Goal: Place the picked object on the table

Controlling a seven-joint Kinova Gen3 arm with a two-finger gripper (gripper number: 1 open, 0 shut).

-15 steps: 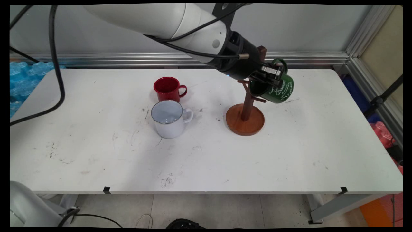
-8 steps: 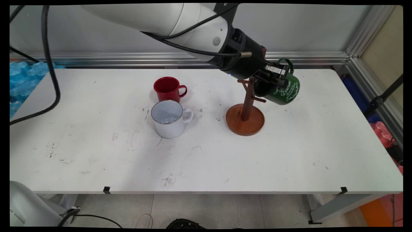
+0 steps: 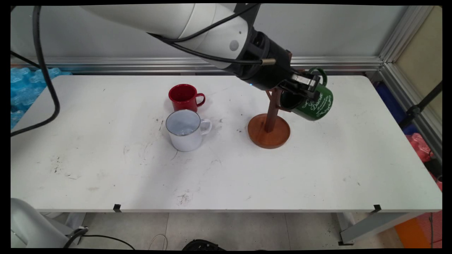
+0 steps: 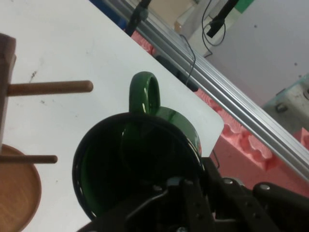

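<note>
My gripper [image 3: 303,84] is shut on the rim of a dark green mug [image 3: 314,104] with white lettering, held tilted in the air just right of a wooden mug tree [image 3: 270,116]. The mug's handle [image 3: 320,74] points up and away from the tree. In the hand view the green mug [image 4: 140,164] opens toward the camera, its handle [image 4: 145,94] at the top, with the gripper [image 4: 181,193] clamped on its rim. Two pegs [image 4: 50,87] of the tree stick out at the left, clear of the mug.
A red mug [image 3: 183,97] and a white mug [image 3: 187,129] stand upright left of the tree, handles to the right. The tree's round base [image 3: 269,132] rests on the white table [image 3: 106,169]. An aluminium rail [image 3: 353,63] runs along the back.
The gripper has carried the green mug steadily to the right and slightly down, away from the tree's pegs. The other mugs and the tree have not moved.
</note>
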